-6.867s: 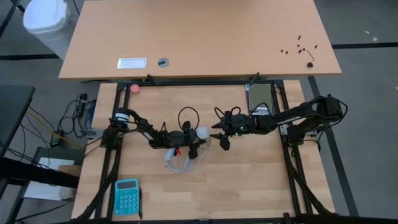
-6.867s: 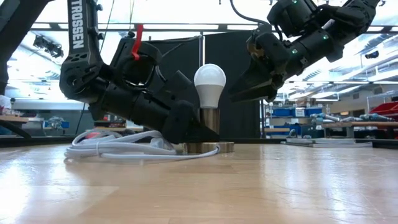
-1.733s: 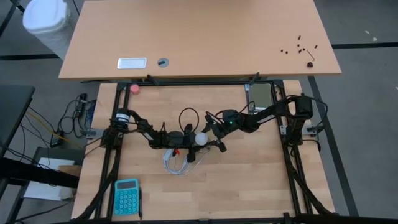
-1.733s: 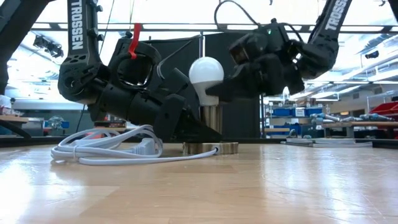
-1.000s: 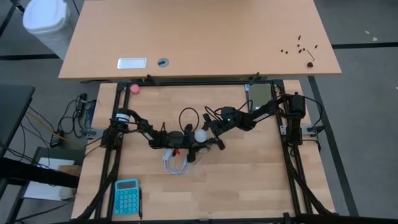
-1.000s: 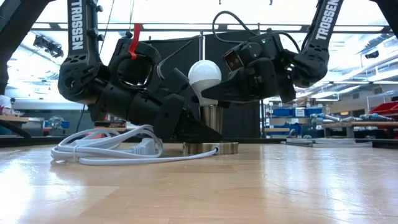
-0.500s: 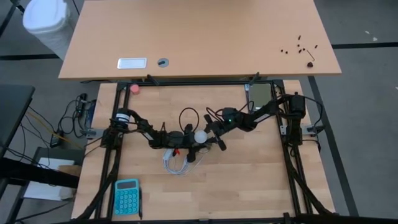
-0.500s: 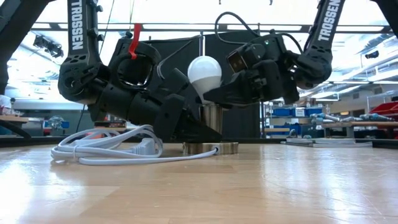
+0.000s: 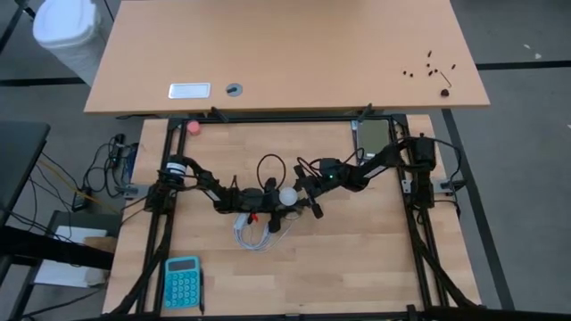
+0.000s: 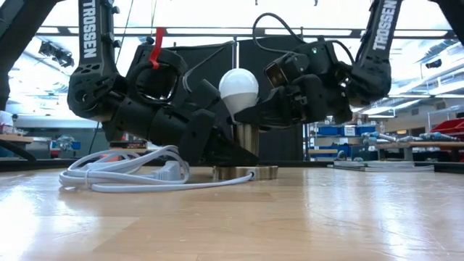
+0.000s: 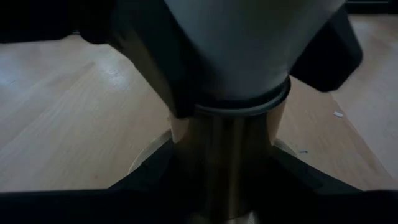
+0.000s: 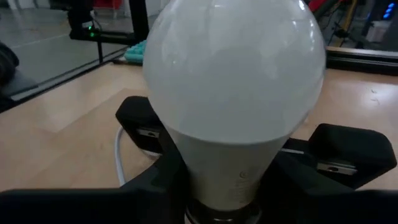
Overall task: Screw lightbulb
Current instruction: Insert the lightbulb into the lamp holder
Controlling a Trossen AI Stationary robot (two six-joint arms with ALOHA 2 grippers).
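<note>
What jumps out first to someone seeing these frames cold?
The white lightbulb, standing upright in a metallic socket mid-table, with both dark arms converging on it. The right gripper is shut on the bulb's neck, while the left gripper sits low at the socket's stem. After that, the coiled white cord beside the base and the teal calculator at the table's near left corner.

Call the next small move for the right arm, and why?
Probably twist the wrist to turn the bulb into the socket. The right gripper is shut on the bulb's neck, the bulb sits atop the socket, and the left gripper braces the socket low down.
</note>
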